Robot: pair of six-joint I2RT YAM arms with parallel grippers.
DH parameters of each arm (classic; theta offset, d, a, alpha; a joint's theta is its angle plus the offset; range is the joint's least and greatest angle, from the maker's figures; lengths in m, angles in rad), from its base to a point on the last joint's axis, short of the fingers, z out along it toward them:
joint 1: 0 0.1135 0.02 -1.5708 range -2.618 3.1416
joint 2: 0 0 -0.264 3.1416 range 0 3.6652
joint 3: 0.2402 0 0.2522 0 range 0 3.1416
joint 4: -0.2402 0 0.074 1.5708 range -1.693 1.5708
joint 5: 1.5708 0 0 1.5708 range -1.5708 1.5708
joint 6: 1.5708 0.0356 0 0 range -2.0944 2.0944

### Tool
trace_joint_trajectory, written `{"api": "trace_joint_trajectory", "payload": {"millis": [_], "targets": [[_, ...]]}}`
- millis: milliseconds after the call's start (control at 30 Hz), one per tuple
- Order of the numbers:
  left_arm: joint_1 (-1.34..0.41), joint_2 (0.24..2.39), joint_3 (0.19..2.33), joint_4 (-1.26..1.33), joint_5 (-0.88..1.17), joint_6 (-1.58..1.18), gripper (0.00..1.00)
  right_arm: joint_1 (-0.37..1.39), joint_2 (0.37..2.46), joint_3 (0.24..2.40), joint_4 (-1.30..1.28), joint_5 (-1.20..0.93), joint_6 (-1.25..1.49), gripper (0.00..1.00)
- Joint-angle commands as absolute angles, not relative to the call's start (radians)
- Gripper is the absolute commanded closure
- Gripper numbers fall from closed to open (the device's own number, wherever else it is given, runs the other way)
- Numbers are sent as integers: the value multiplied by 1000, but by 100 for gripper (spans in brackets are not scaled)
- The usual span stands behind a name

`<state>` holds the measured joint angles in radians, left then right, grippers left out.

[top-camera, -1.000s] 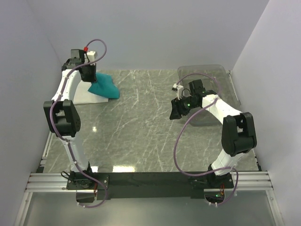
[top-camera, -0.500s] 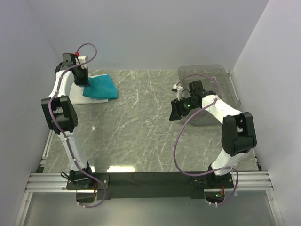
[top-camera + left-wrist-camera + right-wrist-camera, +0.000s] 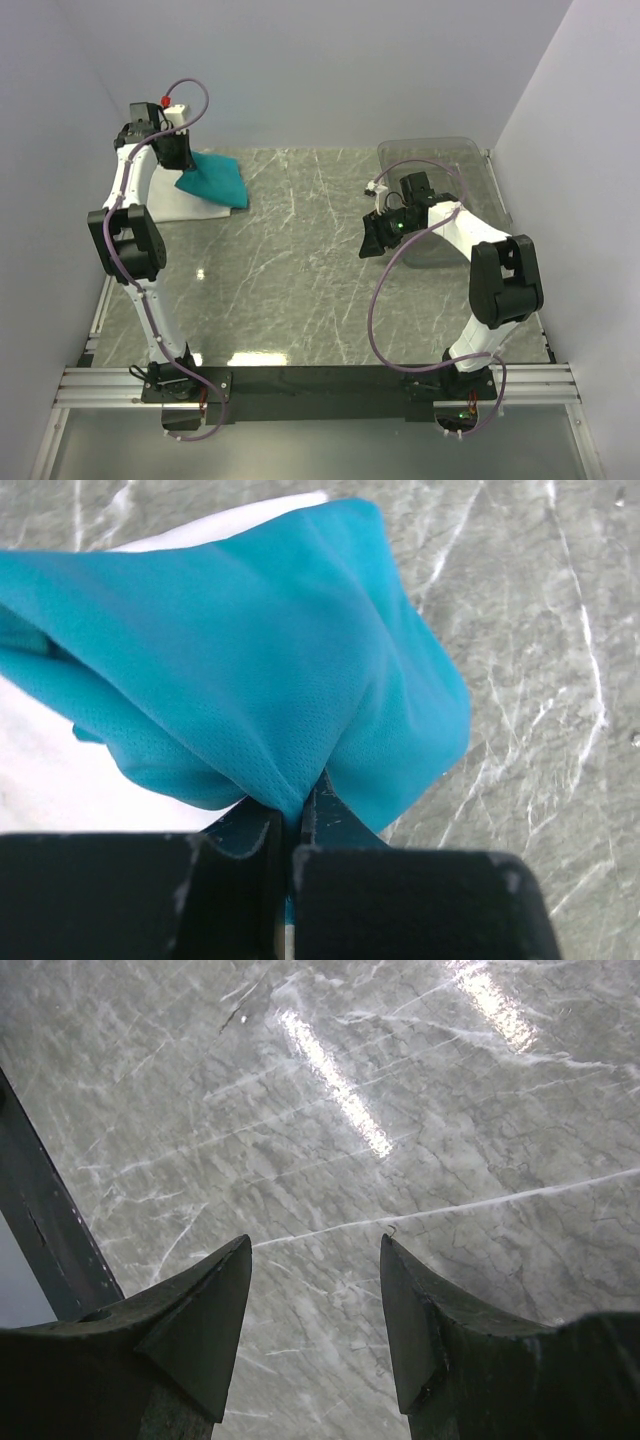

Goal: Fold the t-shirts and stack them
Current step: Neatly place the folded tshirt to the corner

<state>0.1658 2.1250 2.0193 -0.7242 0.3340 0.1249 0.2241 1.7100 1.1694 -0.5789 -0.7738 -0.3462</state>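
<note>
Step in hand: stacking. Left end effector (image 3: 290, 825) is clamped shut on a pinch of the teal shirt (image 3: 215, 180), upper left of the top view. The shirt is bunched, hangs from the grip and drapes over the white shirt (image 3: 185, 205), which looks flat on the desk (image 3: 300, 290) underneath. The teal seems only loosely folded, its edges not squared to the white.

Right end effector (image 3: 315, 1260) has its jaws wide apart and holds nothing. It hovers over bare desk at centre right, just left of the clear bin (image 3: 470, 165) at upper right.

Judgement: late in the task, teal going onto white. The next move calls for lowering the teal, spreading it flat with edges lined up on the white, then releasing. A drag could shift the white or leave the teal rumpled.

Counts: 2 shirts (1 teal, 1 white), 1 bin, 2 arms.
</note>
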Motion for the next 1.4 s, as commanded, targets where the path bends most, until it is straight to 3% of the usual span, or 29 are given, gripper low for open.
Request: {"api": "trace_joint_trajectory", "payload": {"millis": [0, 467, 1100, 1367], "targets": [[166, 2052, 2062, -701, 420, 175, 99, 215, 1723, 1161, -572, -798, -359, 39], [155, 1976, 2072, -699, 454, 225, 99, 215, 1732, 1163, -572, -795, -357, 39], [247, 2045, 1957, -664, 460, 203, 99, 216, 1738, 1164, -578, -793, -367, 39], [304, 2045, 1887, -631, 457, 170, 90, 215, 1743, 1163, -577, -799, -370, 39]]}}
